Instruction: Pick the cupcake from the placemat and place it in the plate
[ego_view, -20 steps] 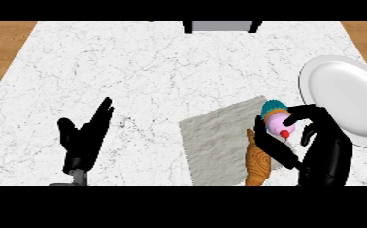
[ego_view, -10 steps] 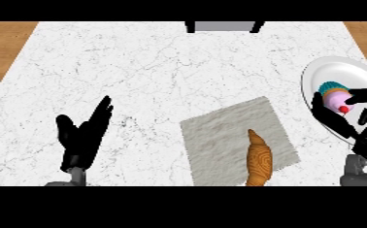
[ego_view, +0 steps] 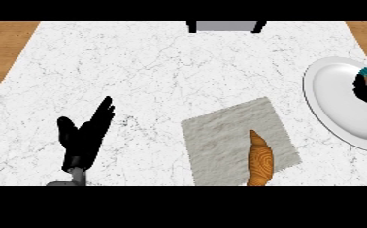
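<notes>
The white plate point(ego_view: 331, 101) lies at the counter's right edge, partly cut off by the view. At the view's right border, over the plate, only a teal sliver of the cupcake point(ego_view: 364, 70) shows. A small black part of my right hand point(ego_view: 359, 84) shows just below it, and the rest is out of view. The grey placemat point(ego_view: 229, 139) lies at the lower middle with no cupcake on it. My left hand point(ego_view: 82, 137) rests open at the lower left, fingers up, holding nothing.
A brown croissant point(ego_view: 259, 160) lies on the placemat's right part, reaching the lower edge of the view. A grey, black-framed object point(ego_view: 225, 26) stands at the counter's far edge. Wooden floor point(ego_view: 14, 42) shows past the counter's left side.
My right hand carried the cupcake off the placemat, rightward over the plate, and has now moved almost out of view. The left hand and croissant have not moved.
</notes>
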Robot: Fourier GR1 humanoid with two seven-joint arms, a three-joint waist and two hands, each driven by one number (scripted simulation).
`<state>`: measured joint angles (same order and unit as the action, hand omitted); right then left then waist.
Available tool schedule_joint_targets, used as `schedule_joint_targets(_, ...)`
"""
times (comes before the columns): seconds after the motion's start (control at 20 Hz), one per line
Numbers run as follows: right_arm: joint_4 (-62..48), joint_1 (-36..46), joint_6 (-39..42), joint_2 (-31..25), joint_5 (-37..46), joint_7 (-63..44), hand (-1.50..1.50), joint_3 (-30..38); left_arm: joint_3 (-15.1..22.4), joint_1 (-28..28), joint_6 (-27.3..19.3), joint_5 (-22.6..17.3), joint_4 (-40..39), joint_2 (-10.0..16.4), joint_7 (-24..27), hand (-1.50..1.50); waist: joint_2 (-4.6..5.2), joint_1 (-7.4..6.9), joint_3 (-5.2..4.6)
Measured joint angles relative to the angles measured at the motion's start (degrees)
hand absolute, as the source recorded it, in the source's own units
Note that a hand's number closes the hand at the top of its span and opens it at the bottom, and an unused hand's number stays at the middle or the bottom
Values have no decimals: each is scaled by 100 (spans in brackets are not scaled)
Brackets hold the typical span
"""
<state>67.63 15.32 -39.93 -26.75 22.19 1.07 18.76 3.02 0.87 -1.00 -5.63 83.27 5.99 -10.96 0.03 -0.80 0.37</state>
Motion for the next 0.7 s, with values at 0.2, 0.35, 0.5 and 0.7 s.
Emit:
schedule_joint_targets(0.2,-1315,560,218,-316,-342,667,150,363,40,-17,-62,46,80,-54,-90,0,16,-48,-3)
schedule_joint_targets(0.35,-2167,728,635,-640,-176,423,-150,280,63,-89,-25,48,46,-62,-101,0,50,-112,-3)
schedule_joint_targets(0.5,-2957,1021,1145,-849,-121,480,-150,200,80,-136,-15,57,36,-75,-130,0,65,-160,2)
schedule_joint_targets(0.7,-3830,1399,1582,-937,-289,1106,-150,355,109,-161,-13,75,41,-103,-150,0,80,-194,12)
